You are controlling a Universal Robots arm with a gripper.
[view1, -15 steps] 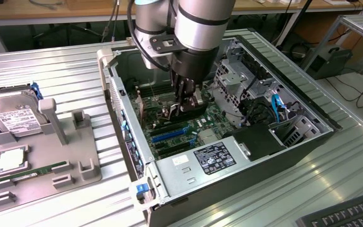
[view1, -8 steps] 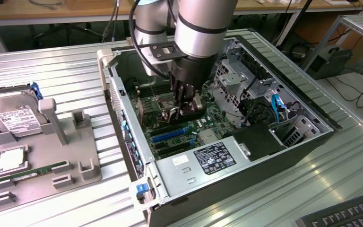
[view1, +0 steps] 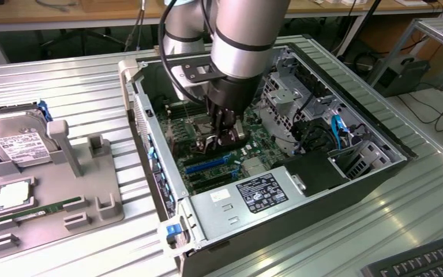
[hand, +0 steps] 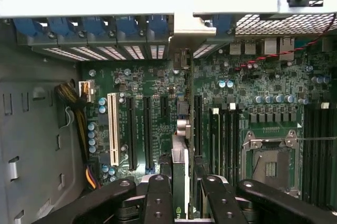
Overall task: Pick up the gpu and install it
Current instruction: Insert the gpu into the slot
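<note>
My gripper (view1: 223, 134) reaches down into the open computer case (view1: 360, 135), just above the motherboard (view1: 241, 153). It is shut on the gpu (view1: 233, 138), a thin dark card held on edge. In the wrist view the gpu (hand: 179, 168) stands edge-on between my two black fingers (hand: 158, 197), with the gripper (hand: 180, 195) closed around it. The card sits low over the motherboard (hand: 263, 84), in line with the long black expansion slots (hand: 130, 134) and close beside one of them. Whether its edge is in a slot I cannot tell.
A white slot (hand: 112, 129) and an empty CPU socket (hand: 271, 163) flank the card. The case's rear wall with blue slot clips (hand: 95, 26) is close ahead. Beside the case, a grey tray (view1: 90, 190) holds a silver hard drive (view1: 18, 141) and a green memory stick (view1: 41, 209).
</note>
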